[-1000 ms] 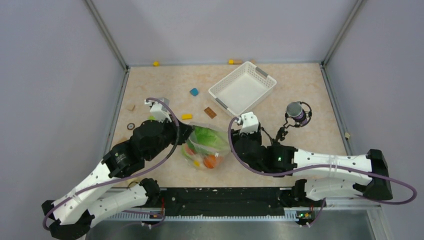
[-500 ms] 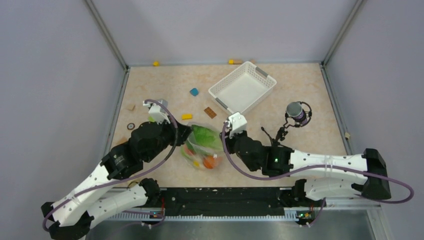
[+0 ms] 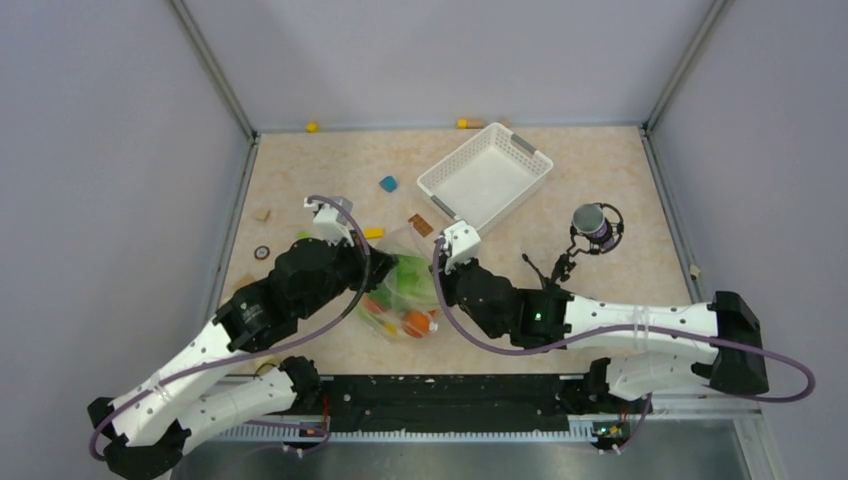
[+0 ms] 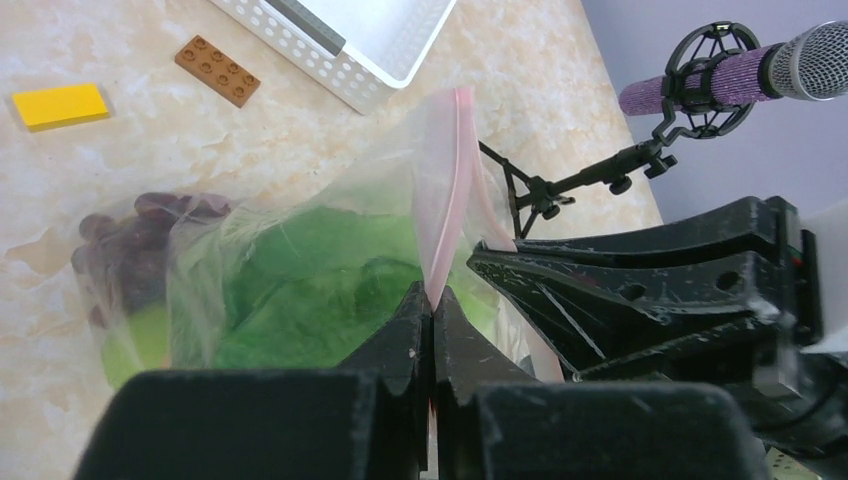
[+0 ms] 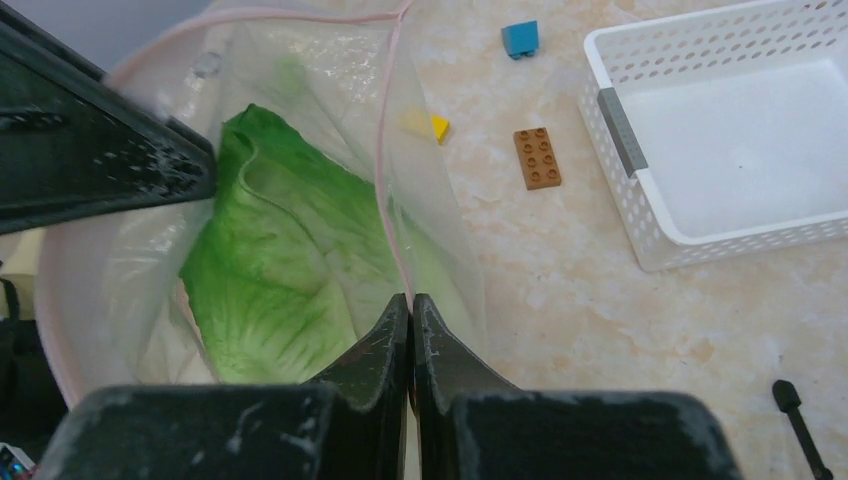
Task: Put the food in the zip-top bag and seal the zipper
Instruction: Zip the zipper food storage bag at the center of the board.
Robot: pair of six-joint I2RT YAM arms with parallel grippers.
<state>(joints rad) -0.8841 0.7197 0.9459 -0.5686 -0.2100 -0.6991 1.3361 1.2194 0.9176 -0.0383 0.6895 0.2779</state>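
The clear zip-top bag (image 3: 405, 290) stands between my two arms with the food inside: green lettuce (image 4: 300, 270) (image 5: 270, 270), purple grapes (image 4: 140, 235) and orange and red pieces (image 3: 415, 322). The pinkish zipper (image 4: 455, 190) (image 5: 385, 170) runs along the bag's lifted mouth. My left gripper (image 4: 432, 295) is shut on the zipper strip at one side. My right gripper (image 5: 411, 300) is shut on the zipper at the other side, its jaws pressed together over the pink edge. The mouth still gapes in a loop between the two grips.
A white slotted basket (image 3: 487, 175) sits behind the bag. A brown brick (image 5: 538, 157), a yellow block (image 4: 60, 105) and a blue block (image 5: 520, 38) lie near it. A microphone on a stand (image 3: 593, 227) is to the right.
My right gripper has moved left with the bag's edge, toward my left gripper. The bag's mouth has been pulled up and back; the left arm shifted slightly to the right.
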